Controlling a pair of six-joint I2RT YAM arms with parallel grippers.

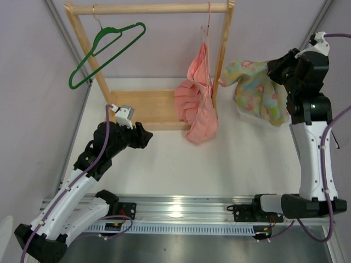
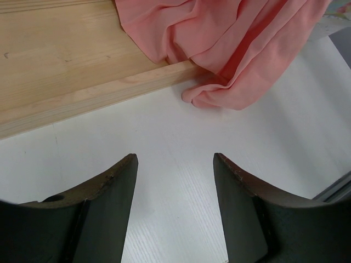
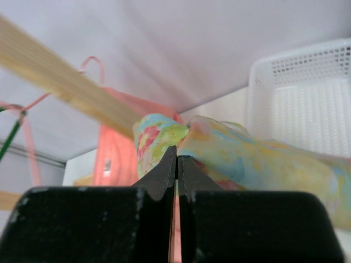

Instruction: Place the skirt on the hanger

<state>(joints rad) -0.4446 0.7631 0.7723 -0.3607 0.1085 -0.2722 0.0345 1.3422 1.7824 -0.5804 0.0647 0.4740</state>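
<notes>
The skirt [image 1: 253, 90], pastel yellow, mint and blue with pink flowers, hangs in the air at the back right, pinched in my right gripper [image 1: 272, 69]. In the right wrist view the jaws are shut on a fold of the skirt [image 3: 241, 156] at the right gripper [image 3: 177, 150]. The hanger [image 1: 107, 50], dark green plastic, hangs tilted from the left end of the wooden rail [image 1: 153, 8]. My left gripper [image 1: 147, 134] hovers well above the table left of centre, open with nothing between its fingers [image 2: 112, 186].
A salmon-pink ruffled garment [image 1: 198, 98] hangs on a thin pink hanger [image 1: 208, 22] from the wooden rack, draping onto the rack's base board [image 2: 66, 60]. A white mesh basket [image 3: 299, 98] stands behind the skirt at the right. Grey walls close in both sides.
</notes>
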